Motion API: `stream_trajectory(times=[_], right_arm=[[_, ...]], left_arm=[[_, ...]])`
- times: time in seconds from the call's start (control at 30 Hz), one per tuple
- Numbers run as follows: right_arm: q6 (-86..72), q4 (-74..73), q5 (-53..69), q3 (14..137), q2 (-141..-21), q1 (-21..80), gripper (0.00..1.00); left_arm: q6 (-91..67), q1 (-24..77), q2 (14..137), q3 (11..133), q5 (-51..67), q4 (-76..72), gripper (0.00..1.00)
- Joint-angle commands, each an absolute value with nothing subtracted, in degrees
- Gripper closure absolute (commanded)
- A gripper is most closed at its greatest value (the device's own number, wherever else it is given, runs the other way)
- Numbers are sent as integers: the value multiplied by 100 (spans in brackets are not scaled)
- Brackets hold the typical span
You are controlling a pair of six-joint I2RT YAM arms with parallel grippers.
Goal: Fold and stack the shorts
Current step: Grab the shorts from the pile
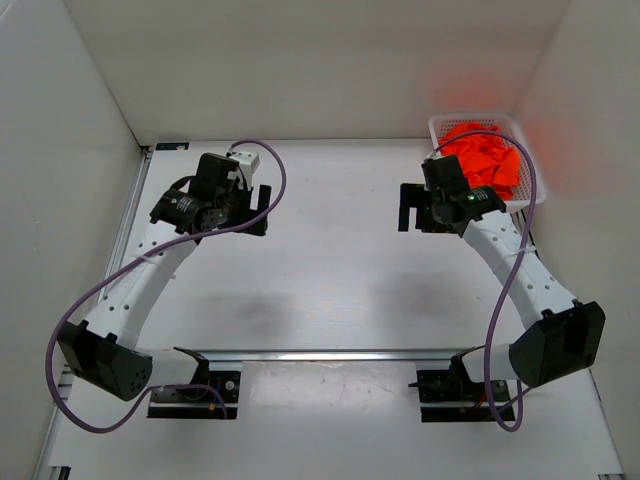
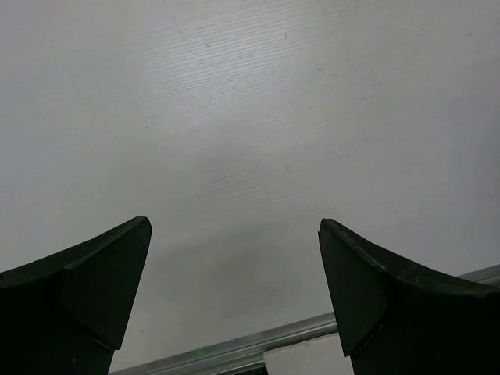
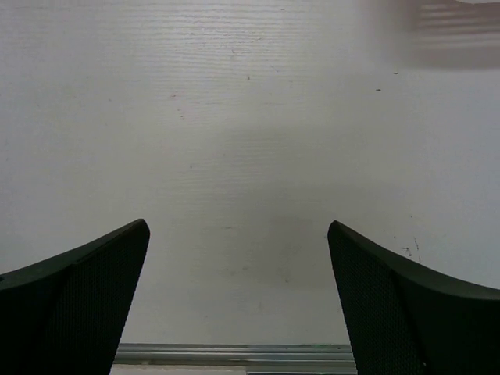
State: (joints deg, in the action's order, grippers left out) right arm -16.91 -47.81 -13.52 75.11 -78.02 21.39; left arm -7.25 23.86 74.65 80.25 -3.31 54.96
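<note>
The bright orange-red shorts (image 1: 485, 160) lie crumpled inside a white mesh basket (image 1: 523, 190) at the table's far right corner. My right gripper (image 1: 412, 210) hangs open over bare table just left of the basket, nothing between its fingers (image 3: 375, 297). My left gripper (image 1: 262, 208) is open too, over the far left part of the table, well away from the shorts. Both wrist views show only white tabletop between the jaws; in the left wrist view the fingers (image 2: 367, 289) stand wide apart. The shorts do not show in either wrist view.
White walls close in the table on the left, back and right. A metal rail (image 1: 330, 354) runs across the near part between the arm bases. Purple cables (image 1: 270, 190) loop off both arms. A metal strip (image 1: 128, 225) runs along the table's left edge.
</note>
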Motion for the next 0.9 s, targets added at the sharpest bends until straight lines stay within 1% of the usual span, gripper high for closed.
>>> stream_trajectory(times=[0.0, 0.17, 0.2, 0.23, 0.27, 0.3, 0.33, 0.37, 0.43, 0.47, 0.53, 0.57, 0.7, 0.8, 0.87], right_arm=[[-1898, -4755, -1756, 7453, -7646, 2118, 0], [-2013, -4755, -2153, 7593, -7646, 2048, 0], [-2013, -4755, -2153, 7681, -7646, 1865, 0], [-2013, -4755, -2153, 7803, -7725, 1776, 3], [-2013, -4755, -2153, 7874, -7778, 1662, 9], [-2013, -4694, -2153, 7979, -7839, 1400, 12], [-2013, -4693, -2058, 8111, -7918, 1223, 14], [-2013, -4693, -1935, 8434, -8136, 821, 14], [-1960, -4641, -1627, 8796, -8566, 441, 14], [-1864, -4562, -1478, 8972, -8726, 292, 9], [-1863, -4562, -1389, 9517, -9095, 1, 4], [-1863, -4562, -1441, 9693, -9471, -139, 0], [-1924, -4640, -1652, 10720, -10571, -387, 0], [-2065, -4939, -1705, 12141, -11878, -667, 0], [-2118, -5053, -1539, 12759, -12399, -782, 0]], left_arm=[[-711, 2417, 7269, 8024, -483, 5555, 0], [-870, 2417, 7321, 8024, -545, 5555, 0], [-922, 2417, 7373, 8077, -545, 5555, 0], [-1001, 2417, 7426, 8077, -545, 5555, 0], [-1002, 2417, 7427, 8077, -545, 5555, 0], [-1002, 2417, 7505, 8077, -545, 5555, 0], [-1072, 2417, 7506, 8077, -493, 5555, 0], [-1133, 2417, 7506, 8077, -423, 5555, 0], [-1195, 2417, 7506, 8016, -370, 5502, 0], [-1195, 2417, 7506, 8016, -369, 5502, 0], [-1256, 2417, 7628, 8016, -430, 5502, 0], [-1257, 2417, 7716, 8016, -500, 5502, 0], [-1310, 2417, 7857, 8016, -562, 5502, 0], [-1310, 2417, 8006, 8016, -562, 5449, 0], [-1310, 2417, 8086, 8068, -711, 5449, 0]])
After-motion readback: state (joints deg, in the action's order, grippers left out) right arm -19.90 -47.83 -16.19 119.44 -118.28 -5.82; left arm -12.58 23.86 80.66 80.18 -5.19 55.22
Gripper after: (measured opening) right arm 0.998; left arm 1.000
